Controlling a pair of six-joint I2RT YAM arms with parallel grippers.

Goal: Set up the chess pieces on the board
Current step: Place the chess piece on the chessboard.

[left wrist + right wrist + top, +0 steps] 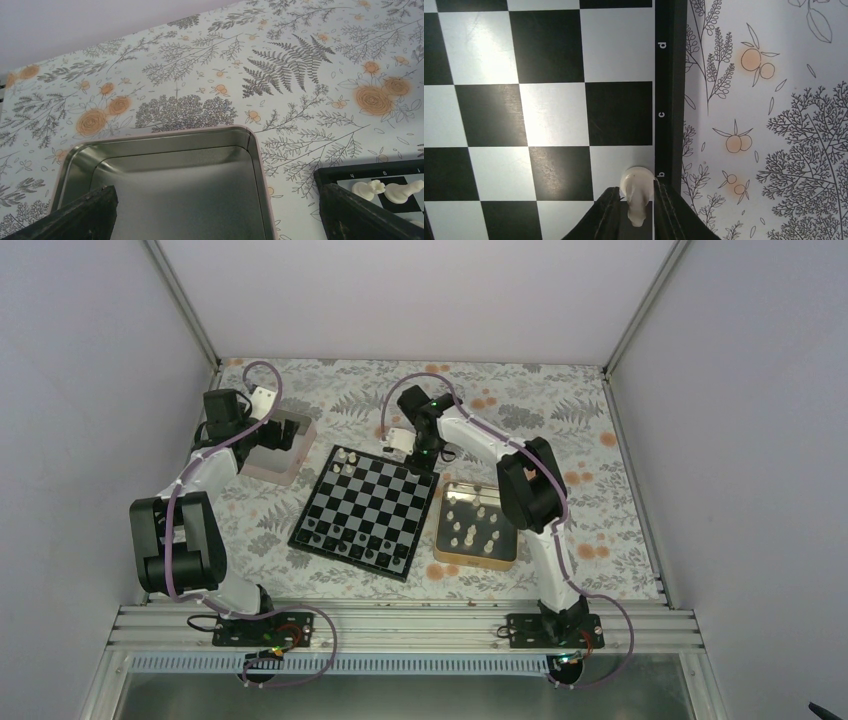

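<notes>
At the board (549, 115) edge the right gripper (636, 194) closely flanks a white chess piece (638, 181), grip unclear; the left gripper (215, 215) gapes empty above a tin (160, 136).

Three plain, pale lilac-grey walls box this scene in: back wall (420, 290), left wall (80, 390), right wall (760, 390). Silver metal runs up the two far corners, a left post (182, 300) and a right post (648, 300), both leaning outward in the top view. The table (540, 400) wears a white covering printed with grey ferns, branches and orange blossoms, and it lies flat right out to the walls. Along the near edge sits a ribbed aluminium rail (400, 625), with a dull grey metal trough (400, 695) below it. The light is soft and even, the shadows are faint, and the back wall is brightest.
</notes>
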